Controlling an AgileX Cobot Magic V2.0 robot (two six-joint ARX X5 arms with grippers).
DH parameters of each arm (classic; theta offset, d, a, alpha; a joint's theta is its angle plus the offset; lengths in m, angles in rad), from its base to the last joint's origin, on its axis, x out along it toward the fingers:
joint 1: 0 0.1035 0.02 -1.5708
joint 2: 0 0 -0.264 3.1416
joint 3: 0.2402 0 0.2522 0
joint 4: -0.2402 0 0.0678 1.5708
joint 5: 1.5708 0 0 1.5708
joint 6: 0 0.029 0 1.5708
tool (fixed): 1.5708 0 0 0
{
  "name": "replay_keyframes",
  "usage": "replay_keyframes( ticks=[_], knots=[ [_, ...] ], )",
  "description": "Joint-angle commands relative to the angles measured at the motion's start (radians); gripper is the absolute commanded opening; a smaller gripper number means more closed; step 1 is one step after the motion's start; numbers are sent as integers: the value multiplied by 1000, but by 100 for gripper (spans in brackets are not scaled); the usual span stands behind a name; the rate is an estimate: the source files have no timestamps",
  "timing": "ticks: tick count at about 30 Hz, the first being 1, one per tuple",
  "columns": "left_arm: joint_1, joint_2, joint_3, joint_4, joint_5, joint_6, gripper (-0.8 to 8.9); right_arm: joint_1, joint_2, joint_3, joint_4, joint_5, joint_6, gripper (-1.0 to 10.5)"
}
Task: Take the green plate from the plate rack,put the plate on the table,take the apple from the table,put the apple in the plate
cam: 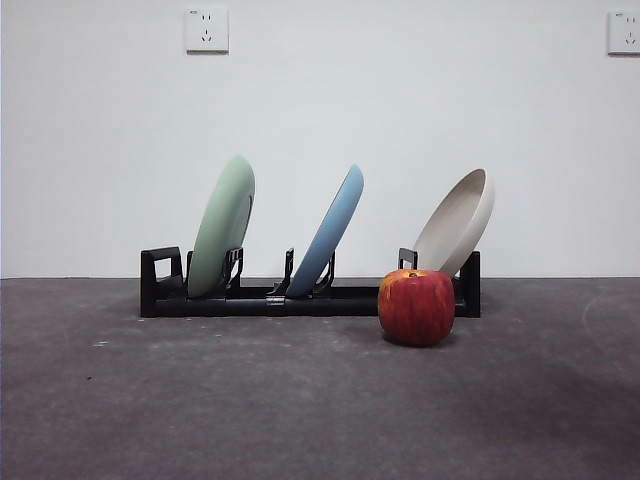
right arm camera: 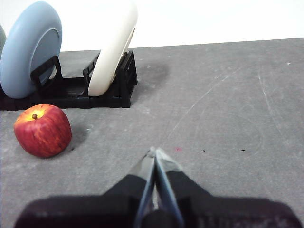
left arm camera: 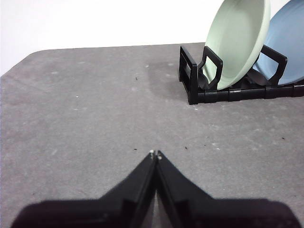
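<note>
The green plate [cam: 223, 225] stands tilted in the left slot of the black plate rack [cam: 300, 298]; it also shows in the left wrist view [left arm camera: 237, 42] with the rack [left arm camera: 192, 78]. The red apple [cam: 416, 307] sits on the dark grey table [cam: 250, 400] just in front of the rack's right end; it also shows in the right wrist view [right arm camera: 42, 130]. My left gripper [left arm camera: 155, 154] is shut and empty, low over the table, well short of the rack. My right gripper [right arm camera: 154, 152] is shut and empty, away from the apple. Neither arm shows in the front view.
A light blue plate [cam: 328, 230] stands in the middle slot and a cream-white dish [cam: 458, 220] in the right slot, just behind the apple. A white wall [cam: 320, 120] stands behind the rack.
</note>
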Motion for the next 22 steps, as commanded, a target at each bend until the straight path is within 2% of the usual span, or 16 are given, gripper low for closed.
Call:
replay_keyframes(
  ticks=[1, 5, 9, 12, 15, 19, 22],
  knots=[
    [2, -3, -14, 7, 0, -7, -3, 1, -3, -8, -3, -4, 53, 1],
    [2, -3, -14, 8, 2, -12, -3, 1, -3, -8, 13, -2, 167, 0],
    [2, -3, -14, 8, 17, -97, -4, 1, -3, -2, 15, -5, 276, 0],
    [2, -3, -5, 6, 84, -140, -6, 1, -2, 25, -6, -5, 330, -3],
    [2, -3, 11, 1, 119, -177, -6, 1, 12, 59, -7, -5, 332, -9],
    [2, 9, 60, -16, 128, -270, -6, 1, 60, 126, -28, -5, 332, -9],
    [2, 39, 117, -20, 153, -321, -6, 1, 121, 196, -57, -34, 331, -9]
  ],
)
